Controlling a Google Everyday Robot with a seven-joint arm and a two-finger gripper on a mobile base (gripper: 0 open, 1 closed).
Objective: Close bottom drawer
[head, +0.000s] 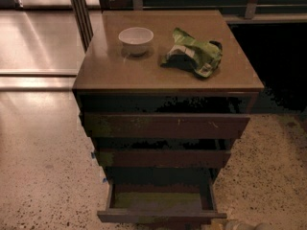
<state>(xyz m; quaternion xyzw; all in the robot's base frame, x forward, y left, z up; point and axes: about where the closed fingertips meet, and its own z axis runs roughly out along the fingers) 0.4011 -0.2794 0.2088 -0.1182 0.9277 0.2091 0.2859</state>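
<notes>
The bottom drawer [160, 215] is the narrowest of three dark brown drawers in a small cabinet. It stands pulled out toward me, showing its olive-green inner floor [158, 200] behind a thin flat front panel. The mid-width drawer front [163, 157] and the widest drawer front [165, 126] sit above it, each pulled out less. My gripper [240, 225] shows only as a pale rounded part at the bottom edge of the view, just right of the bottom drawer's front corner and close to it.
On the cabinet top [105, 71] stand a white bowl [135, 38] and a crumpled green chip bag [194, 56]. Speckled floor [43, 176] lies on both sides. A metal post [80, 13] and a dark opening [283, 56] are behind.
</notes>
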